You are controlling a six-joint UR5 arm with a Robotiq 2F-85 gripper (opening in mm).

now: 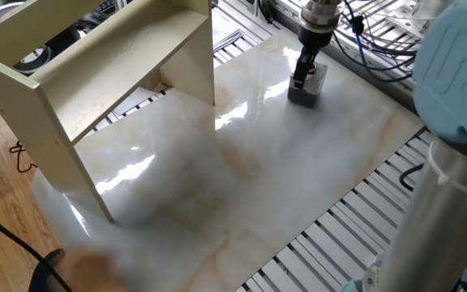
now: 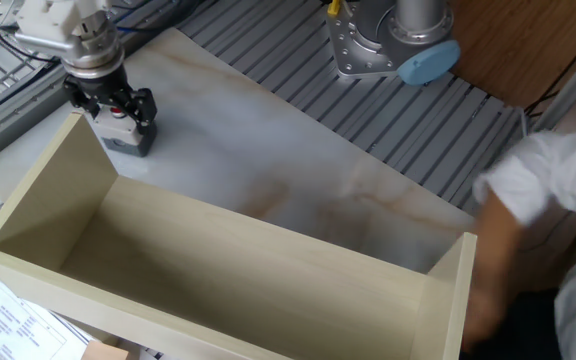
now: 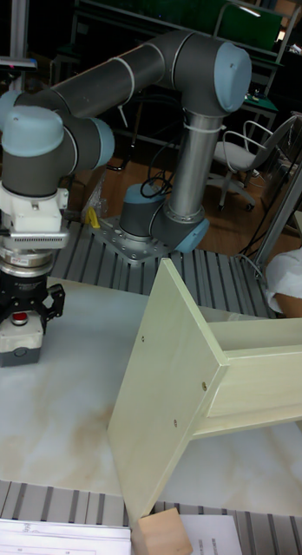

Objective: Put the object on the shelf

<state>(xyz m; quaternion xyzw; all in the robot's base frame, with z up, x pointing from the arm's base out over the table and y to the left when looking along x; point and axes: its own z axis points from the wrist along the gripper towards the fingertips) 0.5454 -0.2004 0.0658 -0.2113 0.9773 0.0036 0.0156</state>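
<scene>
The object (image 1: 308, 88) is a small grey box with a red button (image 2: 118, 112), at the far side of the marble tabletop (image 1: 242, 178). My gripper (image 1: 302, 78) comes straight down on it, its fingers (image 2: 144, 106) pressed against the box's two sides, shut on it. From the other side the gripper (image 2: 114, 106) and object (image 2: 128, 135) sit just beyond the shelf's end panel. In the tall view the gripper (image 3: 26, 314) holds the object (image 3: 19, 340) on the tabletop. The shelf (image 1: 96, 73), cream-beige boards, stands on the table; it shows again in the other views (image 2: 218, 260) (image 3: 194, 373).
A person in a white sleeve (image 2: 543, 190) is at the table's edge near one end of the shelf; a blurred hand (image 1: 87, 264) shows low at the table corner. The arm's base (image 2: 393, 40) is bolted on ribbed metal beyond the slab. Cables (image 1: 371, 49) hang behind the gripper.
</scene>
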